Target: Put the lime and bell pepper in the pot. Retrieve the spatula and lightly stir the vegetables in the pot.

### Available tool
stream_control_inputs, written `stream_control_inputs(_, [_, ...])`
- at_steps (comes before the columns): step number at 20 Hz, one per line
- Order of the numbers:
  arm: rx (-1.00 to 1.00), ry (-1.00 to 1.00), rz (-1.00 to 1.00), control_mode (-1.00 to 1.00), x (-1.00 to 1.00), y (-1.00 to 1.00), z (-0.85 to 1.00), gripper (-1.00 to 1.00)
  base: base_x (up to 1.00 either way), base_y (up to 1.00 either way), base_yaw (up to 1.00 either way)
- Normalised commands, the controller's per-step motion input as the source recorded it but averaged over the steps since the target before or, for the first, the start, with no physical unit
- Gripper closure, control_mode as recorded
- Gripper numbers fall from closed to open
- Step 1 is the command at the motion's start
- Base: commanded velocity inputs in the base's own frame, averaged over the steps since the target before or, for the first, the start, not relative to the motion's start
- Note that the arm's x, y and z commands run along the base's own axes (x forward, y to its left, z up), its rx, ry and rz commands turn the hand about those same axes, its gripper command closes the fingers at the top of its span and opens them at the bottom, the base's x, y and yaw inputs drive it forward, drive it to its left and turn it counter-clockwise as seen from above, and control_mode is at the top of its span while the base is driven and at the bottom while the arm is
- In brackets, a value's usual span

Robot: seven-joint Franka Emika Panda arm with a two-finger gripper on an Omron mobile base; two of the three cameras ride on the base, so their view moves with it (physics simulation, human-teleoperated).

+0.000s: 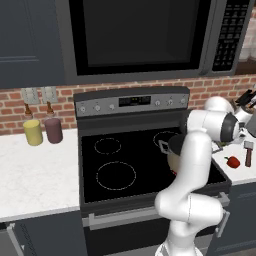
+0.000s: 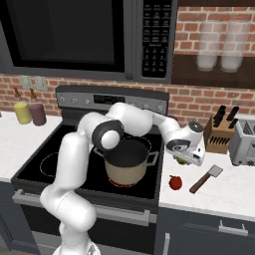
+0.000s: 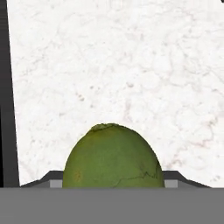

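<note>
No text can be read — the microwave's keypad (image 2: 157,37) at about 12 o'clock and the stove's display panel (image 1: 134,101) show only blurred marks, with no legible letters or numbers.

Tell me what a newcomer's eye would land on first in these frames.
Probably the white arm curling over the stove, its gripper low over the counter right of the tan pot. In the hand view a green lime sits between the fingers. On the counter nearby lie the red bell pepper and the spatula.

Bell pepper (image 2: 175,182) between pot (image 2: 126,164) and spatula (image 2: 206,179)
</note>
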Motion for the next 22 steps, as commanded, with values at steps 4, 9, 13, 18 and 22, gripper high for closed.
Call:
stream_control_inputs(4, [0.0,-0.21,0.02,-1.0,-0.27,0.0,0.77,1.0,0.0,0.0,0.0])
stream_control_inputs(9, [0.0,-0.24,0.02,-1.0,-0.44,0.11,1.0,1.0,0.0,0.0,0.0])
stream_control_inputs(13, [-0.01,-0.16,0.0,-1.0,-0.43,0.39,1.0,1.0,0.0,0.0,0.0])
stream_control_inputs(18, [-0.07,-0.1,0.0,-1.0,-0.42,0.57,1.0,1.0,0.0,0.0,0.0])
stream_control_inputs(22, [-0.09,-0.01,0.0,-1.0,-0.55,0.81,0.92,1.0,0.0,0.0,0.0])
